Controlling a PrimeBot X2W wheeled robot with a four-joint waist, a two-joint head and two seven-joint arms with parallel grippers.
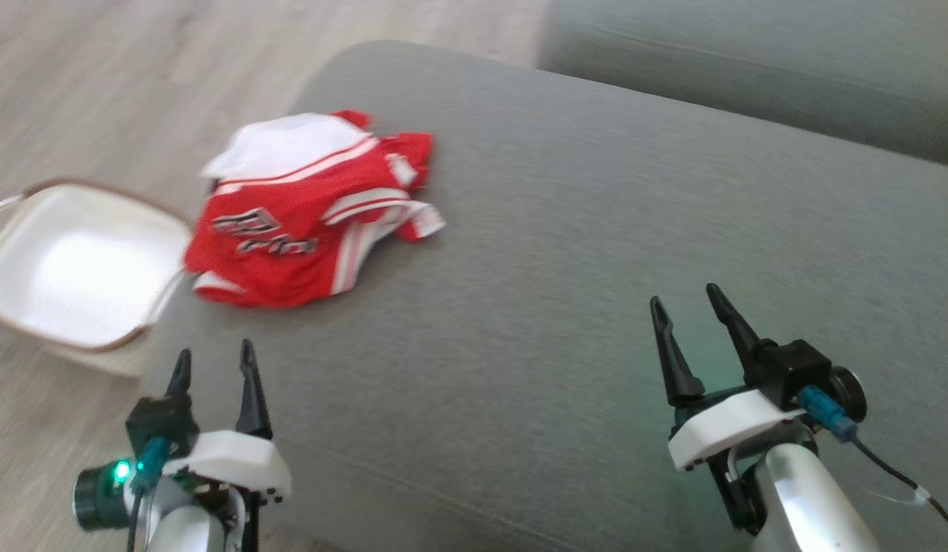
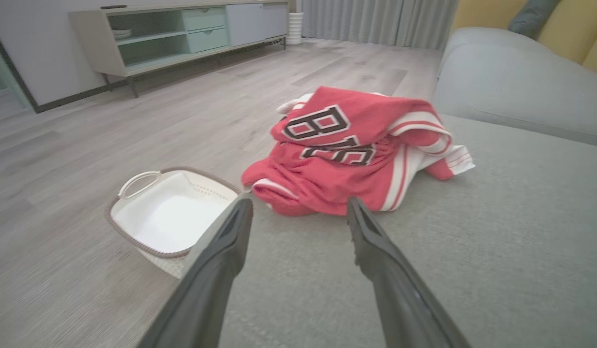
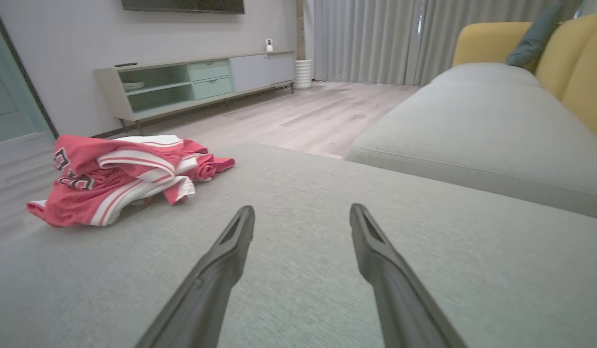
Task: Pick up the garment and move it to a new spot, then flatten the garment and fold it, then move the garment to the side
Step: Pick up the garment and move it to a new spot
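The garment [image 1: 313,215] is a red basketball jersey with white stripes and dark letters. It lies crumpled in a heap on a wide grey upholstered seat [image 1: 581,253], close to the left edge of the seat and toward its far side. A white part of the cloth is turned up at the back of the heap, and one striped edge sticks out to the right.

On the wooden floor [image 1: 98,77], just beside that left edge, stands a white laundry basket [image 1: 98,184] with a brown woven rim and a handle.

The left gripper [image 1: 215,349] hovers above the near left corner of the seat. Its two dark fingers are spread wide and grip nothing. They point toward the jersey, which is near in front of them but not touching.

The right gripper [image 1: 684,294] hovers above the near right part of the seat, well apart from the jersey. Its fingers are also spread wide and grip nothing.

Behind the seat is a second grey cushion [image 3: 472,125] with a yellow backrest [image 3: 574,63]. Against the far wall stands a low cabinet [image 3: 197,82] with pale green shelves, and grey curtains [image 3: 376,38] hang next to it.
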